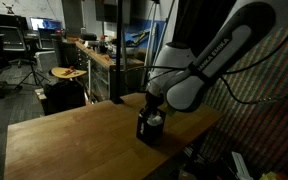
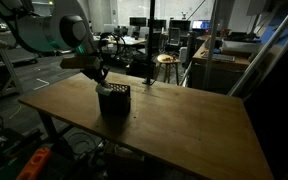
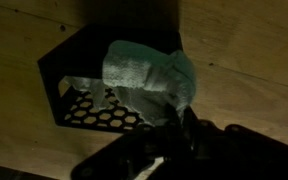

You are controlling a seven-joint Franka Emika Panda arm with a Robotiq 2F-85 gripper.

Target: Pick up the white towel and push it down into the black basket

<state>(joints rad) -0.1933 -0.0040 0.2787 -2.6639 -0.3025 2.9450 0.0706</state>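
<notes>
Arm: white arm point(image 1: 216, 58) reaches down to the table from above; in an exterior view the arm point(image 2: 46, 30) comes in from the upper corner
Gripper: gripper point(image 3: 176, 130) enters the wrist view from the bottom edge as a dark shape; in an exterior view the gripper point(image 1: 152, 116) stands directly over the basket, its tip at the rim; in an exterior view the gripper point(image 2: 102, 76) meets the basket's top at a tilt
Jaws: nearly closed, a narrow gap left between the fingers; the fingers end at the towel's near edge, and they most likely pinch the cloth
White towel: white towel point(image 3: 149, 72) is bunched into a wrinkled lump inside the basket, bulging above the rim on the side nearest the gripper; it shows at the basket's top in the first exterior view
Black basket: black basket point(image 3: 66, 72) stands upright on the table; its perforated floor shows bare beside the towel; in both exterior views the black basket point(image 1: 147, 130) point(image 2: 114, 101) sits near a table edge
Table: wooden table point(image 2: 189, 125) carries the basket
Background: round stool point(image 2: 165, 60) stands well apart from the table in a dim workshop
</notes>
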